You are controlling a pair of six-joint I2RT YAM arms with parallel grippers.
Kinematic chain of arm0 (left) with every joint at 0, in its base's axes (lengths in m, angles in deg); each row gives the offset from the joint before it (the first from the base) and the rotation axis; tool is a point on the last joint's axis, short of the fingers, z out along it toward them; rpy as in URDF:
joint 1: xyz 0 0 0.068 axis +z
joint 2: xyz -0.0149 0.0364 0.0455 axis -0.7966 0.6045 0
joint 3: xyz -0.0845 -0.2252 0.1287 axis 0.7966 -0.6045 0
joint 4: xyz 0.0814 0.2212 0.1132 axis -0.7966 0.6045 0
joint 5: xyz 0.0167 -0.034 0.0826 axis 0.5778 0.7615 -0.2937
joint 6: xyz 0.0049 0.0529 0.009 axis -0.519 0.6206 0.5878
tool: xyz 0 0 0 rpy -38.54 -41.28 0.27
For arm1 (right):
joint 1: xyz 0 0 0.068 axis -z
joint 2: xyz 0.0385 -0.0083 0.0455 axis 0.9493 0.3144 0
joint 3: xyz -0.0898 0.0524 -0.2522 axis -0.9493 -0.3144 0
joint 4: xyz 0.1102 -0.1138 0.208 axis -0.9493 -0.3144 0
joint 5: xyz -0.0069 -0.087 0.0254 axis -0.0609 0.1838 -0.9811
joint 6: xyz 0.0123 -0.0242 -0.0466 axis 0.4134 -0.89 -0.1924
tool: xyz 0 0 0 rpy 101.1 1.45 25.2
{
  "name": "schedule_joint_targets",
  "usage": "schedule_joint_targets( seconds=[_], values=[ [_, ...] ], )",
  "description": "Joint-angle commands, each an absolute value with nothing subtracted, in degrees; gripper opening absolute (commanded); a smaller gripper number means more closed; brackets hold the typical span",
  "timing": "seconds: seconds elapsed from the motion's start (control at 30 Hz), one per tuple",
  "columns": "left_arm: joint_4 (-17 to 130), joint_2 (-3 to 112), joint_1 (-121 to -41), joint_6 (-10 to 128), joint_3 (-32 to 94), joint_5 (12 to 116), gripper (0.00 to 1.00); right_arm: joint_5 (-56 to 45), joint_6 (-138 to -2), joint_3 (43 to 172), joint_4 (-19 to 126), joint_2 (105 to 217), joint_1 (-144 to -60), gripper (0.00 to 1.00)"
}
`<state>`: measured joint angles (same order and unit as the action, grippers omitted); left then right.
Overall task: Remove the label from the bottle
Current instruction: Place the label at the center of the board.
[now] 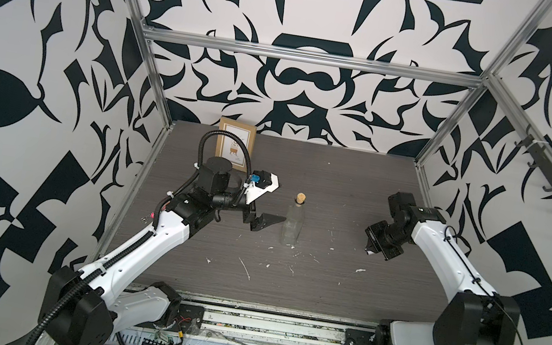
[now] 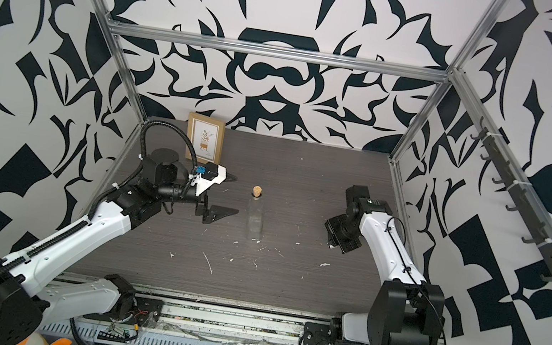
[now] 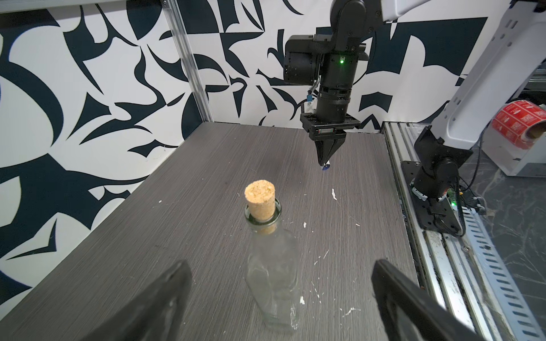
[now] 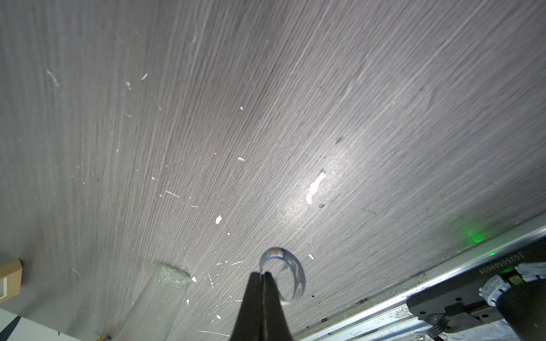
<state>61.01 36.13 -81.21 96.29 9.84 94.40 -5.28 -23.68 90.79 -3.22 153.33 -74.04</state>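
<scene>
The left claw (image 3: 282,262) stands released, its two black fingers (image 3: 165,295) spread wide. Just ahead of their tips, in line with the gap between them, is the bottle (image 3: 271,274). It is slim and of clear glass, upright on the dark grey wood-grain tabletop (image 1: 323,293), and plugged with a tan cork stopper (image 3: 260,200). In both top views one fingertip of this claw lies just beside the bottle (image 1: 292,225) (image 2: 255,219); whether it touches the glass cannot be told. The glass facing this claw looks bare.

The right claw (image 4: 263,274) is clenched, its fingers pressed together and pointing down above the tabletop, well apart from the bottle. Pinched at its very tip is the label (image 4: 297,280), a small thin pale sticker with a bluish rim. It is curled into a loop that juts beyond the fingertips, clear of the table. In the left wrist view the same claw (image 3: 323,161) hangs tip-down beyond the bottle, and the label (image 3: 326,167) is a tiny pale-and-blue fleck at its point.

Tiny white scraps (image 1: 360,270) lie scattered on the tabletop below and between the two claws. Behind the left claw, a small tan-framed picture (image 1: 235,144) stands at the table's back edge.
</scene>
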Motion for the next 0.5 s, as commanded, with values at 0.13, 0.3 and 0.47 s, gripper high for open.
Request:
schedule_joint_targets(
  seconds=[0.13, 0.3, 0.47],
  values=[
    [59.07, 37.05, -81.89, 97.01, 7.85, 94.5, 0.99, -10.53, -31.92, 93.45, 2.14, 162.95, -73.02, 0.0],
    [59.16, 37.91, -82.07, 97.19, 7.92, 94.44, 0.99, -10.67, -33.57, 95.13, 4.29, 167.79, -73.07, 0.0],
    [59.2, 38.92, -82.38, 97.59, 8.32, 94.59, 0.99, -9.97, -33.97, 96.18, 4.69, 170.73, -72.99, 0.0]
  ],
)
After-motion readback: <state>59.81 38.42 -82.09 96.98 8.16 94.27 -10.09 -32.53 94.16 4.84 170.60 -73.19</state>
